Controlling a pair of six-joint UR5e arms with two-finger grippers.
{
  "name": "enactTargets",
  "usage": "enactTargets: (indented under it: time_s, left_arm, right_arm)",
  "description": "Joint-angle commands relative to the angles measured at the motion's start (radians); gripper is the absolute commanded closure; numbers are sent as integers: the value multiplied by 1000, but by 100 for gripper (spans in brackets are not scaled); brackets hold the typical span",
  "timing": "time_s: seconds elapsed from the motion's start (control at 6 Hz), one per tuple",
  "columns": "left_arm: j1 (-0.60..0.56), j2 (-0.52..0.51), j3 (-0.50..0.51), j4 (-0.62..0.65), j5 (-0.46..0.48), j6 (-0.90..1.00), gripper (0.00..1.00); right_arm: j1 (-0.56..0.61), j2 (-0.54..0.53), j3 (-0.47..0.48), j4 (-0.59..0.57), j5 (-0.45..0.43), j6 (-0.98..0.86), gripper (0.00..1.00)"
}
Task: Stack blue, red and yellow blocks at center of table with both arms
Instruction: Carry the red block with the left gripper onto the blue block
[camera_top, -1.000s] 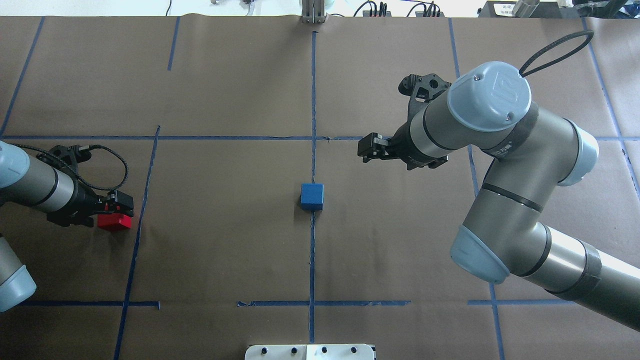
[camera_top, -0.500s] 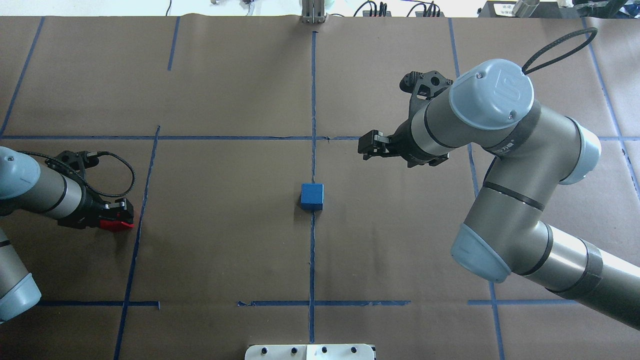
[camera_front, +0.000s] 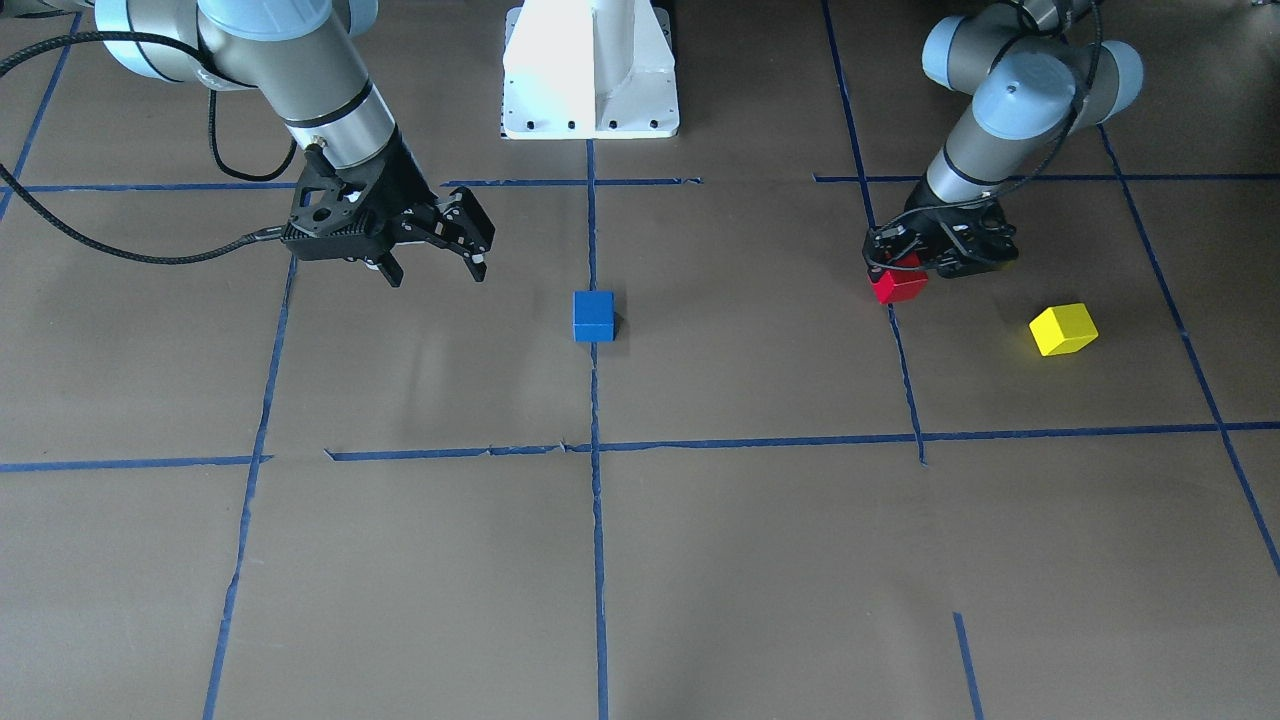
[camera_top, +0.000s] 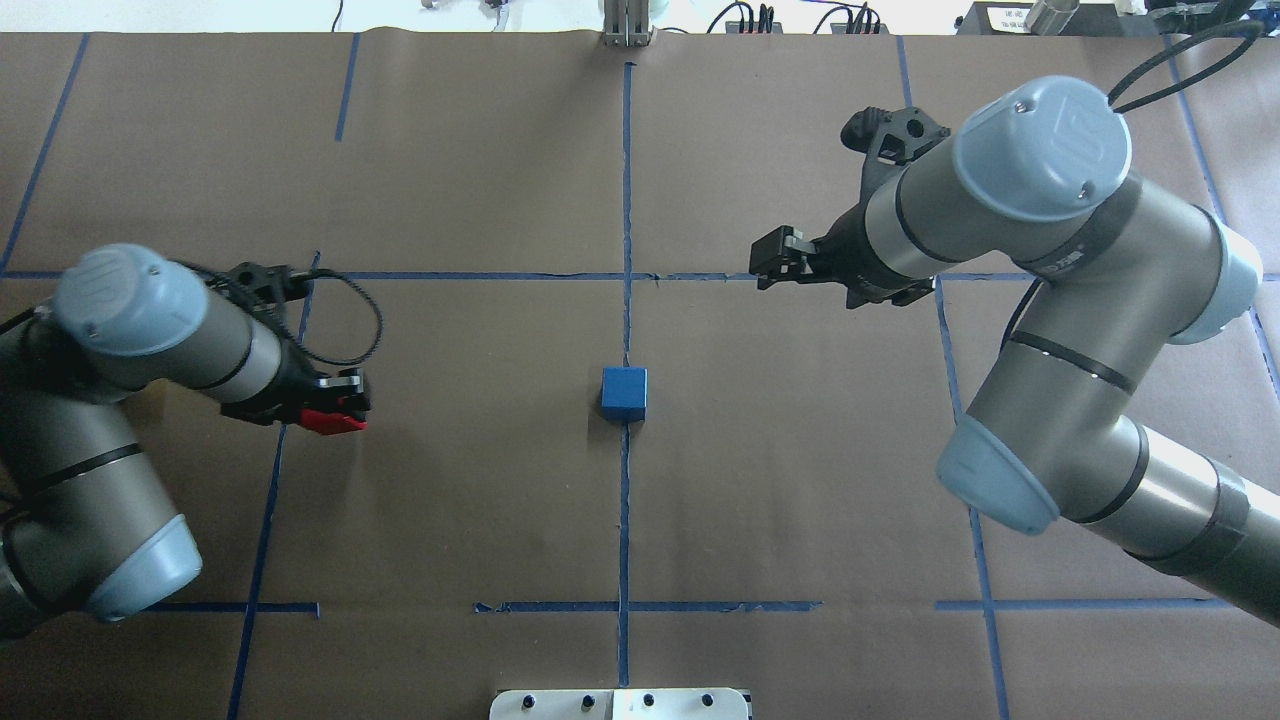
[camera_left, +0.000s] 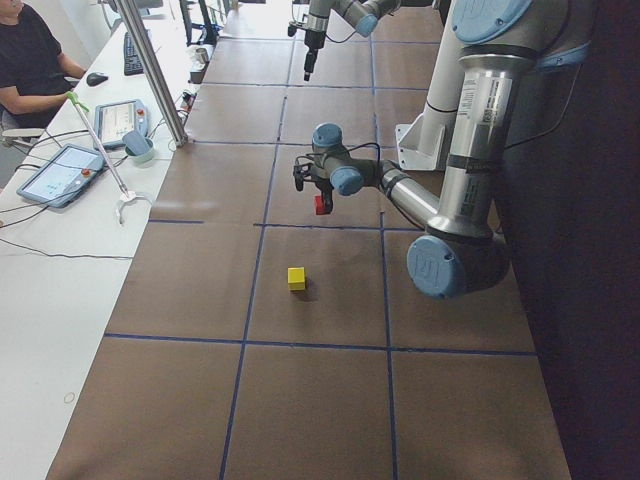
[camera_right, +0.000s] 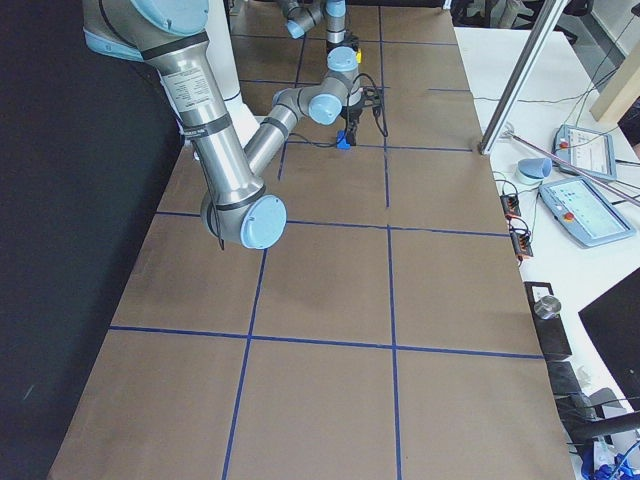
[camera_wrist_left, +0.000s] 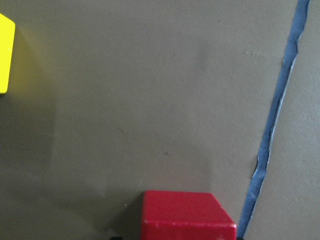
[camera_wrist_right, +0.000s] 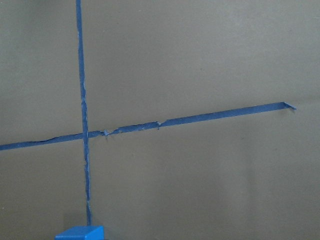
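Red block (camera_front: 898, 287) (moved centreward) sits between left jaws.

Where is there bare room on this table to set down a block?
Bare: the paper between the blue block and the red block, and the whole row of squares on the operators' side. Crowded: around the left gripper holding the red block, with the yellow block beside it.

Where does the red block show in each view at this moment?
Exterior front-facing: red block, right of centre, in the left gripper.
Overhead exterior: red block, left of centre.
Exterior left: red block, upper middle.
Exterior right: cannot make it out.
Left wrist: red block, bottom edge.
Right wrist: not in it.
Shared landmark: blue block at the table's centre.
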Motion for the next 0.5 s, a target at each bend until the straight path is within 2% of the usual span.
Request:
enactTargets:
  time_s: [0.0, 0.33]
  left_arm:
    - [69, -276, 69, 198, 7, 48, 100]
    - [79, -503, 281, 209, 15, 48, 100]
  right_arm:
    - [109, -76, 4, 2, 105, -124, 0]
    - [208, -200, 18, 11, 181, -308, 0]
